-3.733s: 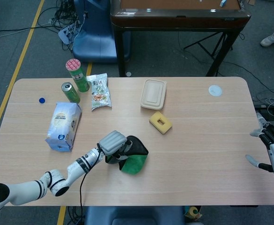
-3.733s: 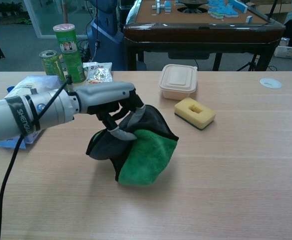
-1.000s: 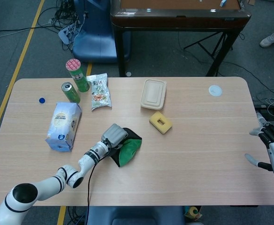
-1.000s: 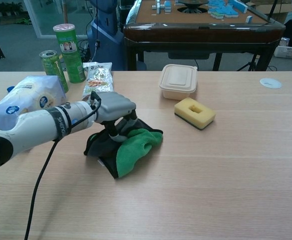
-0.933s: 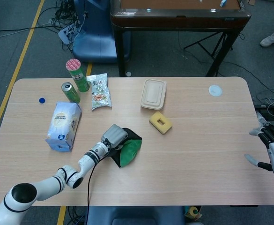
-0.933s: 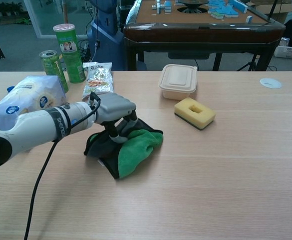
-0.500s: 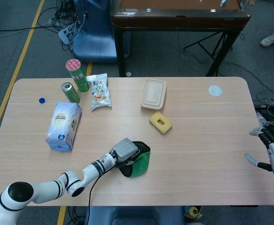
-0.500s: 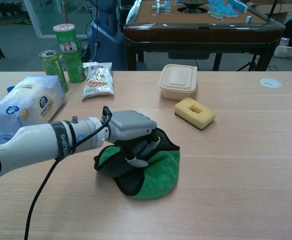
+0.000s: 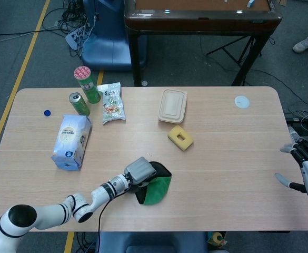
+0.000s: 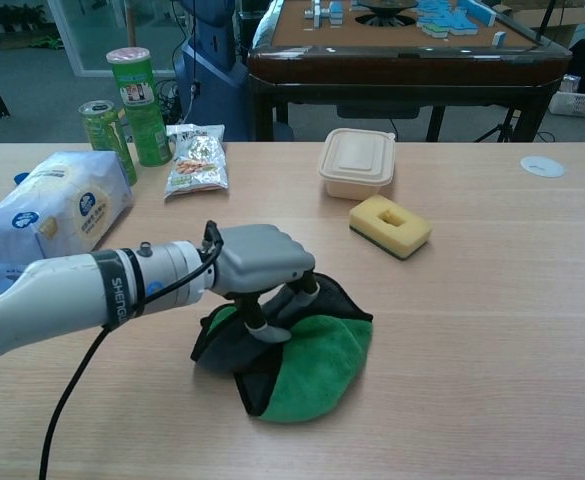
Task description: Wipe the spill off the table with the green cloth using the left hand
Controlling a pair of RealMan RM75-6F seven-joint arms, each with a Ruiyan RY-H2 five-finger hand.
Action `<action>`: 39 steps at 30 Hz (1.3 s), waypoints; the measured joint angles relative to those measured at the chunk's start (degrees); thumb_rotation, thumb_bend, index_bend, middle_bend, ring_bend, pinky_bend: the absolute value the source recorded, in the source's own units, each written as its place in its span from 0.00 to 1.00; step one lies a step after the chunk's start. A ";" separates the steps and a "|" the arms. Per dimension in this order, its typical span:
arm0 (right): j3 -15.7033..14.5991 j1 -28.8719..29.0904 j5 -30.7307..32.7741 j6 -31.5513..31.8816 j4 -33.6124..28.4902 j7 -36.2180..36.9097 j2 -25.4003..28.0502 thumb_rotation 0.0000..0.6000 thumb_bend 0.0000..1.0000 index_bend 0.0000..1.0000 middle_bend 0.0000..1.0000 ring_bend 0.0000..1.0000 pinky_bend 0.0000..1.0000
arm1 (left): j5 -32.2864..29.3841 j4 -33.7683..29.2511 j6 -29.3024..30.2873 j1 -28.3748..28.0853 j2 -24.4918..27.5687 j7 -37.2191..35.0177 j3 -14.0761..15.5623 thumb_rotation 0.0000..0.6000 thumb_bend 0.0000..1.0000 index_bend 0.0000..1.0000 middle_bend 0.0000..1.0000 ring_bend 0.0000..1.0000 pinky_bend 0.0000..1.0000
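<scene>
The green cloth (image 9: pixel 158 190) (image 10: pixel 317 372), green on one side and dark grey on the other, lies bunched on the wooden table (image 9: pixel 222 153) near its front edge. My left hand (image 9: pixel 141 171) (image 10: pixel 262 262) rests on top of the cloth with its fingers curled down into the dark folds, gripping it. A small mark shows on the wood just behind my left hand in the head view. My right hand (image 9: pixel 307 171) hangs beyond the table's right edge in the head view, fingers apart and holding nothing.
A yellow sponge (image 10: pixel 390 225) and a lidded beige food box (image 10: pixel 357 161) sit behind the cloth. At the far left stand a white-and-blue bag (image 10: pixel 47 215), a snack packet (image 10: pixel 196 160), a green can (image 10: pixel 102 125) and a green tube (image 10: pixel 137 105). A white disc (image 9: pixel 241 101) lies at the far right.
My left hand has dragged the cloth toward the front edge and to the right, from near the table's middle. The cloth has turned, with more green now at its front. The right hand is unmoved.
</scene>
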 measured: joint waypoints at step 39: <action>0.17 1.18 -1.15 -0.54 0.26 0.33 -0.59 1.00 0.22 0.33 0.31 0.21 0.25 | -13.31 -16.86 9.19 13.23 21.89 14.19 -1.75 1.00 0.22 0.03 0.06 0.12 0.42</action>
